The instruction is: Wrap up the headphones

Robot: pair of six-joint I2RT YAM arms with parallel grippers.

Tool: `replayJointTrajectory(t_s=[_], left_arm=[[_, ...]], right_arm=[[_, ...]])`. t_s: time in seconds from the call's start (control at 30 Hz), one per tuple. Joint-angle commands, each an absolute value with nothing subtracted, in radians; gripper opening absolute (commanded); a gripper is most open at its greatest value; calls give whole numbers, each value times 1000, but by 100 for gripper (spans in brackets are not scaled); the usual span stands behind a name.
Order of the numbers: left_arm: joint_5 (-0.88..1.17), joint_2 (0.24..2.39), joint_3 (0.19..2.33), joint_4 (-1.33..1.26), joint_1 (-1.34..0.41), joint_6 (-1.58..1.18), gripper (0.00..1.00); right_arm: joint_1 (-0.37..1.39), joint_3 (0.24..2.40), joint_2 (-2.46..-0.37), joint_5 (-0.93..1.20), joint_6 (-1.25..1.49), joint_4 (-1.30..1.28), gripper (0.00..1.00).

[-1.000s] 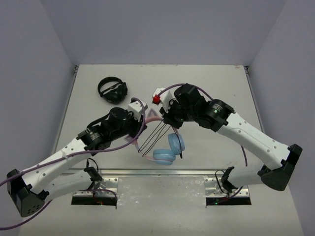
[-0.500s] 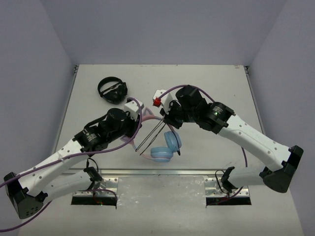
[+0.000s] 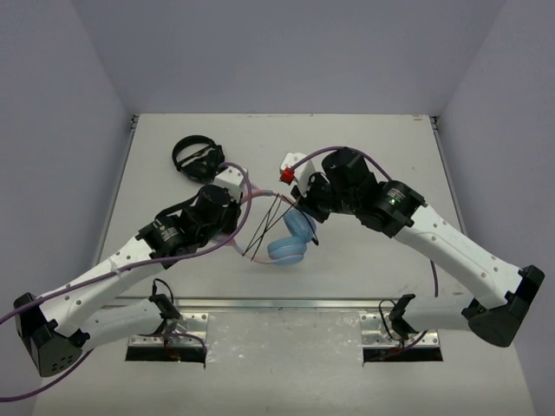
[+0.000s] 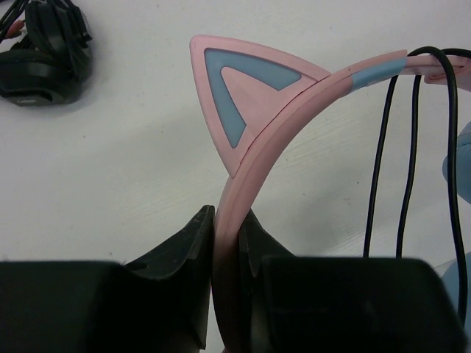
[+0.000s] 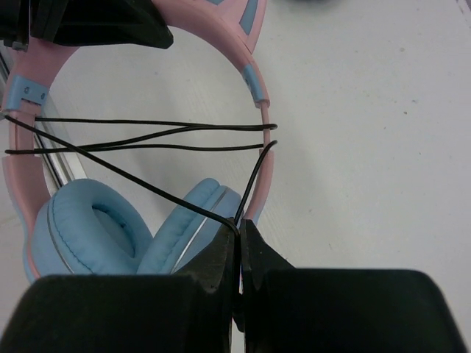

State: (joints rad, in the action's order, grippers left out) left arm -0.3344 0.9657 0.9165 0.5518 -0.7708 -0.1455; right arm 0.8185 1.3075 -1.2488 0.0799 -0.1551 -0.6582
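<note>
The headphones (image 3: 290, 241) are around the middle of the tabletop (image 3: 390, 147), between the two arms, with the blue earcups (image 5: 96, 228) turned toward the near edge. The left hand (image 4: 224, 224) is closed on the pink headband (image 4: 309, 84), gripping it just below a cat ear (image 4: 239, 95). The right hand (image 5: 238, 232) is pinched tight on the thin black cable (image 5: 147, 125), which crosses the headband's opening in several strands above the earcups. A black headset (image 3: 198, 158) lies well apart, toward the far left corner.
</note>
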Motion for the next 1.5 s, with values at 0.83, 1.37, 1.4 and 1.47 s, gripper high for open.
replayJointTrajectory(t_s=[0.83, 1.37, 1.4, 1.47], left_arm=[[-591, 1166, 1065, 657, -716, -382, 0], [-140, 1046, 899, 492, -773, -172, 0], [-127, 1040, 890, 502, -778, -166, 0], [-89, 1014, 867, 509, -784, -161, 1]], right_arm=[[761, 1348, -1089, -52, -252, -715, 1], [759, 1540, -1308, 2, -339, -669, 1], [761, 1545, -1319, 2, -345, -663, 1], [761, 1551, -1353, -24, -359, -650, 1]])
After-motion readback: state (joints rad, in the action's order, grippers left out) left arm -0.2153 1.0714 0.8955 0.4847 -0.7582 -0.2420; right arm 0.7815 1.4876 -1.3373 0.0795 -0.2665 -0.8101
